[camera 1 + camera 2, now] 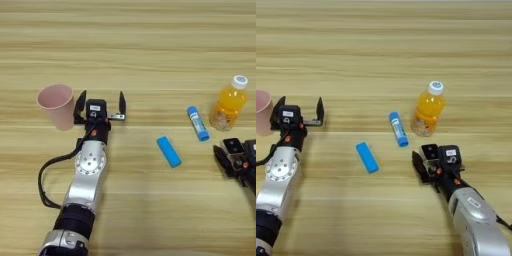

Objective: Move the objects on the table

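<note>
Black left gripper (100,103) jaws wide, empty.

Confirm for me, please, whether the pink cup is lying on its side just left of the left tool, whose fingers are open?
Not quite: the pink cup stands upright, mouth up, as the left eye view shows. The rest holds: it sits just left of the left tool, whose fingers are open.
</note>
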You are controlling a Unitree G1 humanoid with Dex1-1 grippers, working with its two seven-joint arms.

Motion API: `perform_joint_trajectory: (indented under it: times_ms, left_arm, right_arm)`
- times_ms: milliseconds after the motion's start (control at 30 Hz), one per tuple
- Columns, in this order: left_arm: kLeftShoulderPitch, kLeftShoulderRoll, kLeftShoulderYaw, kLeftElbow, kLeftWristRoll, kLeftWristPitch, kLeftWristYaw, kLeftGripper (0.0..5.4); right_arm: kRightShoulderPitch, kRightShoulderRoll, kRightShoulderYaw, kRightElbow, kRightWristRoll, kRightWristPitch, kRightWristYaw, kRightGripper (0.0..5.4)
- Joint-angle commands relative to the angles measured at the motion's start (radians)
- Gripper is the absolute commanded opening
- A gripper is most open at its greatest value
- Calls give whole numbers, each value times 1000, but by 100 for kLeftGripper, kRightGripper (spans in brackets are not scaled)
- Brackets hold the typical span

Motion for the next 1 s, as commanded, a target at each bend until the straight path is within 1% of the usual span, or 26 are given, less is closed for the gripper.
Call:
perform_joint_trajectory:
  times_ms: [33,133,333,367,667,867,1000]
  left_arm:
    - [-13,0,1,0,3,4,0,540]
    - [-13,0,1,1,3,2,1,540]
    - [-14,0,1,3,3,2,1,540]
    - [-14,0,1,3,3,1,1,540]
    - [-14,1,0,4,4,-1,0,540]
    - [-15,1,0,7,4,-1,-1,540]
    - [-17,2,-1,10,3,1,-5,540]
  right_arm:
    - [30,-6,1,2,-6,14,3,438]
    - [34,-9,1,-12,-12,4,3,459]
    - [37,-11,-11,-36,-12,-12,3,533]
    - [37,-10,-11,-41,-12,-18,3,537]
    - [34,2,-38,-56,3,-47,-1,537]
    - [30,22,-56,-99,43,-105,17,537]
    - [25,32,-64,-99,64,-151,31,537]
